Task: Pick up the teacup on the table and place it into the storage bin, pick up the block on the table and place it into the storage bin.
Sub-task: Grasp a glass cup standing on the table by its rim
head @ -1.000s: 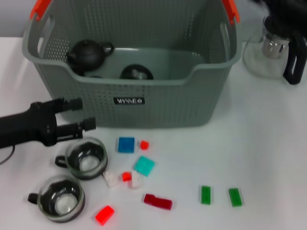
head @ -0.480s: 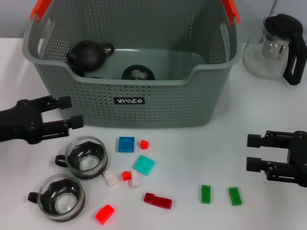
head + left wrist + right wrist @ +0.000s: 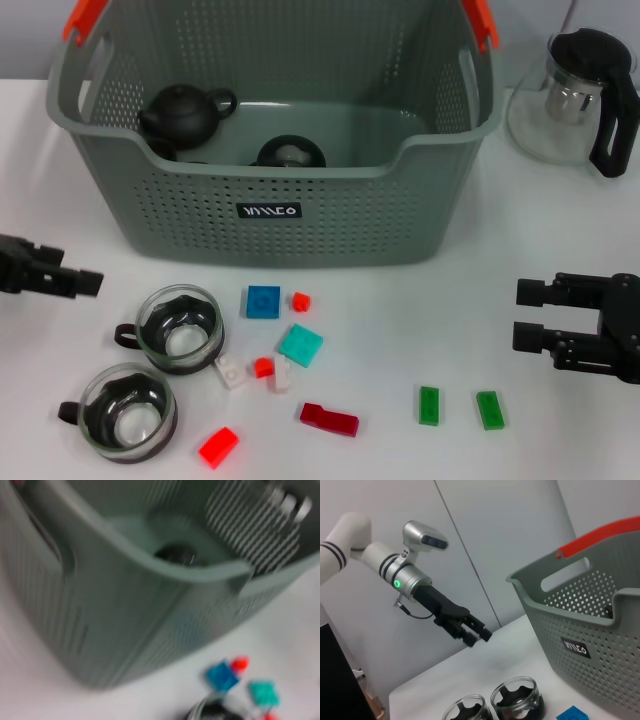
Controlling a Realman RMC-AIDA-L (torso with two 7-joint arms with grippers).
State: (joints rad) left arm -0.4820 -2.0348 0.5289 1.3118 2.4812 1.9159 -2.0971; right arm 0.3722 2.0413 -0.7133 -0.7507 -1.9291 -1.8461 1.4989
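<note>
- Left gripper [image 3: 85, 280]: black fingers spread, holding nothing, at the table's left edge.
- Right gripper [image 3: 528, 315]: spread, near the right edge.
- Storage bin [image 3: 330, 215]: perforated grey-green plastic.
- Glass teacups [image 3: 181, 329] near the front-left corner.

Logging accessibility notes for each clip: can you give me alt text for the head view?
A grey-green storage bin holding a dark teapot stands on a white table; two glass teacups and scattered coloured blocks lie before it. The left tool is at the left edge, the right tool, open, at the right.
</note>
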